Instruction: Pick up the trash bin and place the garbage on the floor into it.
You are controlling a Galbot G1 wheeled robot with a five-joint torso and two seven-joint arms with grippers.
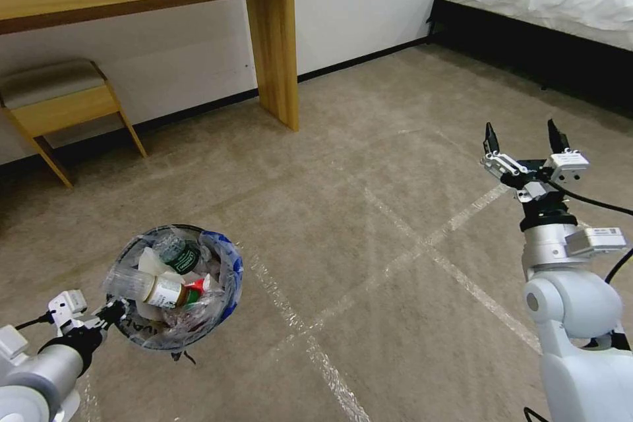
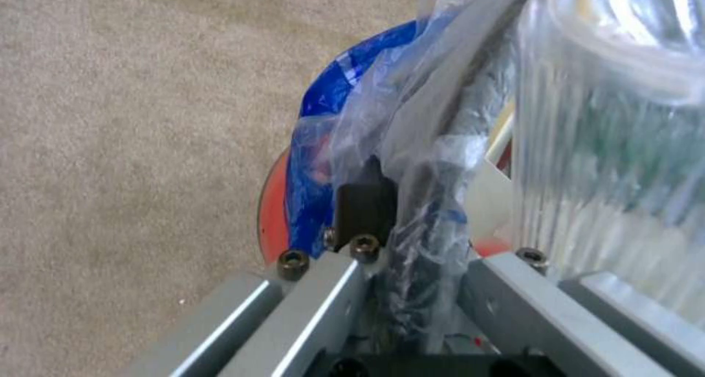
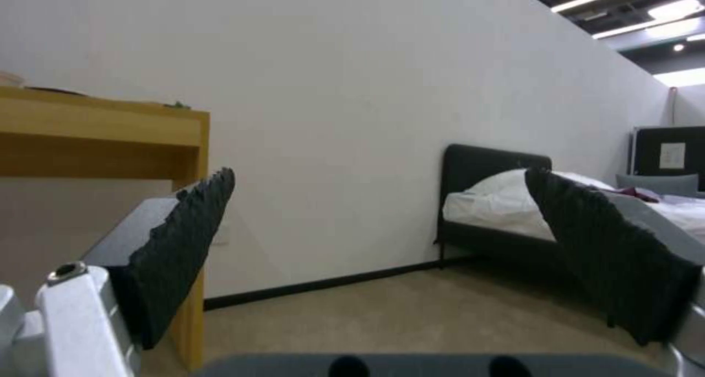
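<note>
1. The trash bin [image 1: 175, 290] hangs above the carpet floor [image 1: 369, 224], low on the robot's left, with nothing beneath it.
2. Inside its crinkly liner lies the garbage [image 1: 173, 273]: bottles and a red wrapper.
3. The left tool [image 1: 117, 314] is clamped on the bin's near rim and liner.
4. The right tool [image 1: 525, 135] is raised on the right, spread wide and holding nothing.

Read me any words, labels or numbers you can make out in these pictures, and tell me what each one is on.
None can be read.
Green label on a bottle in the trash bin: too small.
Blue print on the bin's bag: blurred.
Paper on a dark panel behind the bed: too small.
</note>
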